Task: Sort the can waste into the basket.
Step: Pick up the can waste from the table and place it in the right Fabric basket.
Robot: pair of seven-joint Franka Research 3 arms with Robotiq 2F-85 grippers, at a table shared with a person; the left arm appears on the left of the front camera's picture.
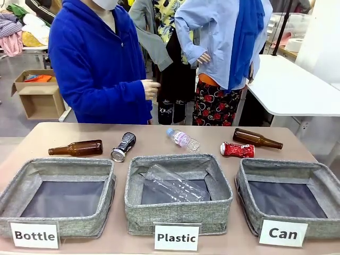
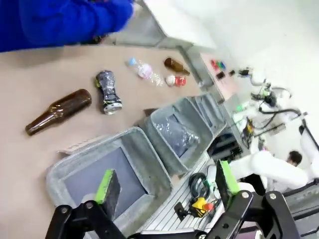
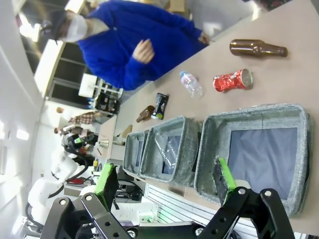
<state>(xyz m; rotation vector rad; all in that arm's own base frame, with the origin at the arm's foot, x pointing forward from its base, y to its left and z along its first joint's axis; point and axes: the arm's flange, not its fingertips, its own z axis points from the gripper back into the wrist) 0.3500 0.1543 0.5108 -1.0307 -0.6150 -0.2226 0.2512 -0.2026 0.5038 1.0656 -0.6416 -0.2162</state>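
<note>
So the crushed red can [image 1: 237, 150] lies on the table [image 1: 159, 133] just behind the "Can" basket [image 1: 287, 164], beside a brown glass bottle [image 1: 257, 139]. The slim dark can [image 1: 123, 146] is well apart, near the Bottle bin [image 1: 58, 164]. The left gripper [image 2: 167, 181] and right gripper [image 3: 165, 179] are both spread wide, holding nothing

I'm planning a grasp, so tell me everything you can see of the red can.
The red can is metal, red with white marks, badly crushed, a silvery end towards the robot's left. It lies on its side on the table, just beyond the Can basket and nearer than a brown bottle, apart from both. Only the table touches it.
</note>
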